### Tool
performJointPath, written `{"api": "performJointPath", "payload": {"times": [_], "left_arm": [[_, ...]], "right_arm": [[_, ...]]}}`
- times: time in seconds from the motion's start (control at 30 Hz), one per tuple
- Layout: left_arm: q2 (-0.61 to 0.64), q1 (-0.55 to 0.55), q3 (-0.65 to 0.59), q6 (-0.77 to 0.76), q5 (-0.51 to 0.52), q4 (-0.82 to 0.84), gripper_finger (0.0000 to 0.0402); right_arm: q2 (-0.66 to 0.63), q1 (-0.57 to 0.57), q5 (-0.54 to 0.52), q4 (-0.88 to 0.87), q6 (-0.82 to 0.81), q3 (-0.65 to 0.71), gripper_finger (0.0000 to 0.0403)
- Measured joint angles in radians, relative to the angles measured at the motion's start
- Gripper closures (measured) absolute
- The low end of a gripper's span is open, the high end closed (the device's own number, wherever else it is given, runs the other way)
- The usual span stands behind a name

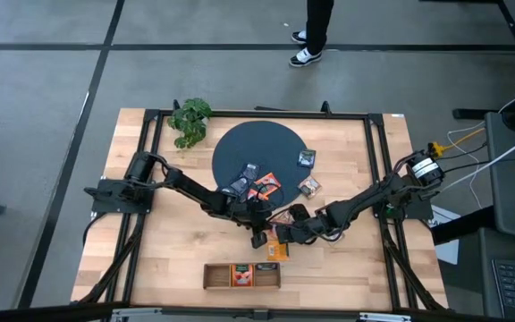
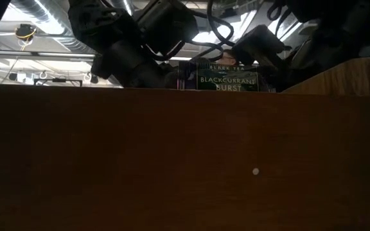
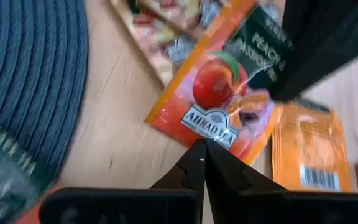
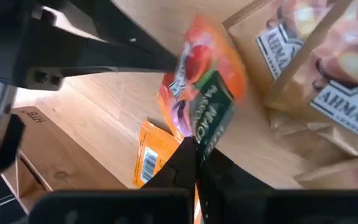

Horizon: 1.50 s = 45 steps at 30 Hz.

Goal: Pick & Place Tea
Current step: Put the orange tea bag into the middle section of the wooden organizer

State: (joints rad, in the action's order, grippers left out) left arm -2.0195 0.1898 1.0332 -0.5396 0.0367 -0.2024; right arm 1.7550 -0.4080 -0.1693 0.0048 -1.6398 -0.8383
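Both the left gripper (image 3: 202,144) and the right gripper (image 4: 194,144) are pinched shut on opposite edges of one orange peach sachet (image 3: 219,102), held above the table (image 1: 164,255) beside the mat (image 1: 240,148); light, thin and crinkly, it is best gripped by a flat edge.

Bright overhead view — wrist views blurred, low view dim.

The pale table top (image 1: 347,259) is smooth, grained wood. The dark blue round mat (image 3: 36,74) looks ribbed, woven cloth. The orange peach tea sachet (image 3: 213,99) is glossy printed foil or paper.
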Motion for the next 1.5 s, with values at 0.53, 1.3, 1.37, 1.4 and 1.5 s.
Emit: {"api": "performJointPath", "payload": {"times": [0.53, 1.3, 1.37, 1.4, 1.5], "left_arm": [[0.281, -0.02, -0.003, 0.06, -0.008, 0.479, 0.0398], [0.562, -0.214, -0.299, -0.122, -0.324, 0.269, 0.0398], [0.57, -0.208, -0.299, -0.121, -0.357, 0.265, 0.0398], [0.57, -0.204, -0.299, -0.121, -0.368, 0.246, 0.0398], [0.588, -0.193, -0.299, -0.112, -0.423, 0.194, 0.0398]], "right_arm": [[-0.001, 0.066, 0.187, -0.088, 0.371, -0.146, 0.0401], [0.21, 0.175, 0.616, -0.786, 1.123, -0.84, 0.0403], [0.249, 0.175, 0.635, -0.811, 1.16, -0.893, 0.0403], [0.259, 0.175, 0.635, -0.831, 1.179, -0.911, 0.0403], [0.277, 0.18, 0.635, -0.859, 1.215, -0.935, 0.0403]]}}
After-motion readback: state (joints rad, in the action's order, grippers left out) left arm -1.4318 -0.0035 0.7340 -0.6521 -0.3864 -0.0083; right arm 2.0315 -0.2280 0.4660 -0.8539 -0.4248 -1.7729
